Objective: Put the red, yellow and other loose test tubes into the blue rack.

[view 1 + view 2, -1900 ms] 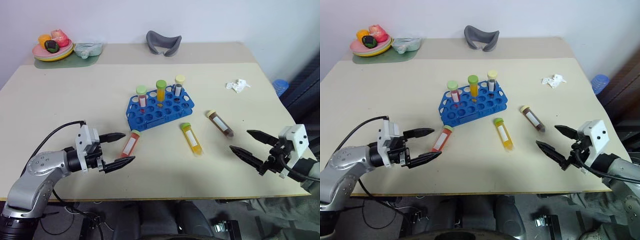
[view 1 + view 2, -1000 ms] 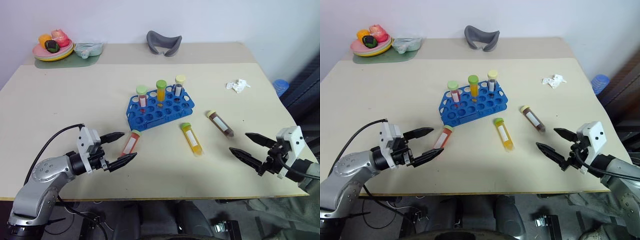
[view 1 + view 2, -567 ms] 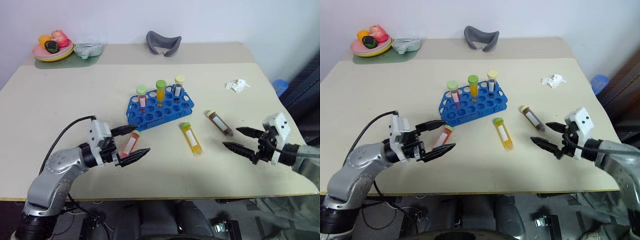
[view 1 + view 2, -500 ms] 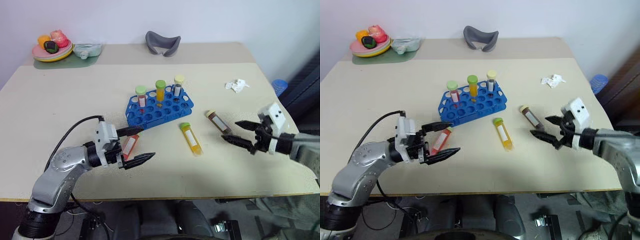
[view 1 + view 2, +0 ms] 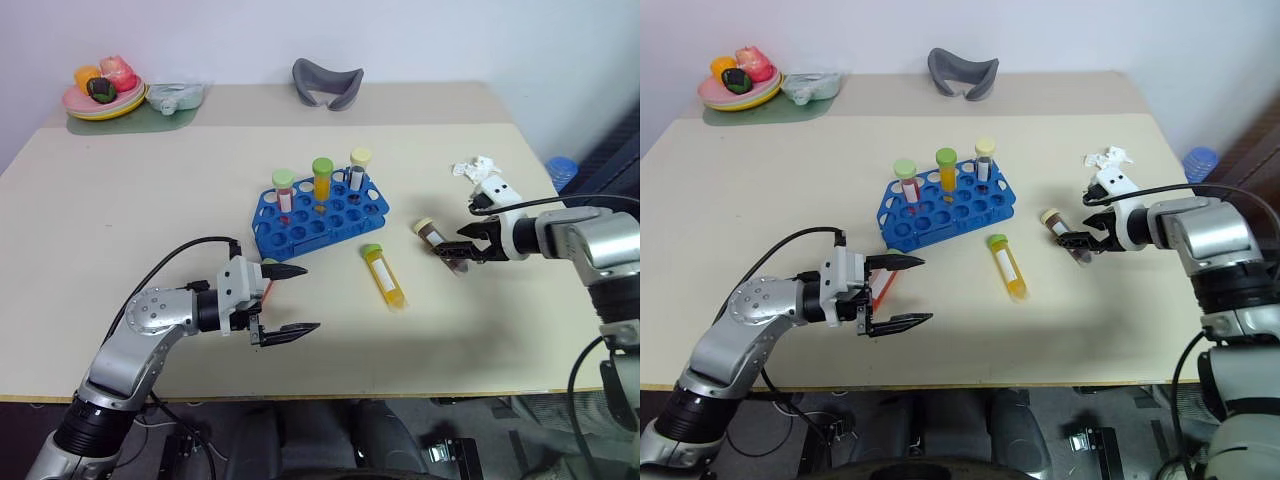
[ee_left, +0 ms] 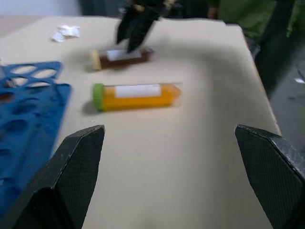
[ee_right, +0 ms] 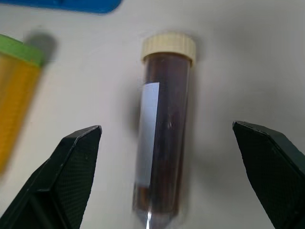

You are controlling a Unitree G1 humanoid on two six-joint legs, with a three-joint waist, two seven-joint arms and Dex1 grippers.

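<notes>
The blue rack (image 5: 320,215) stands mid-table with three capped tubes upright in it. Three loose tubes lie in front of it. A red tube (image 5: 883,286) is mostly hidden by my left gripper (image 5: 300,297), which hangs open over it, pointing right. The yellow tube (image 5: 384,277) with a green cap lies in the middle. A brown tube (image 7: 162,138) with a cream cap lies to the right, between the fingers of my open right gripper (image 5: 462,240), which tilts down over it without touching. The left wrist view shows the yellow tube (image 6: 138,94) and the brown tube (image 6: 121,56).
A plate of fruit (image 5: 103,95) and a clear container (image 5: 175,97) sit on a green mat at the back left. A grey curved object (image 5: 327,82) lies at the back middle. Crumpled paper (image 5: 478,168) lies behind my right gripper.
My right gripper has swung forward and inward from the table's right edge to straddle the brown tube. My left gripper has slid right over the red tube. Both stay open.
</notes>
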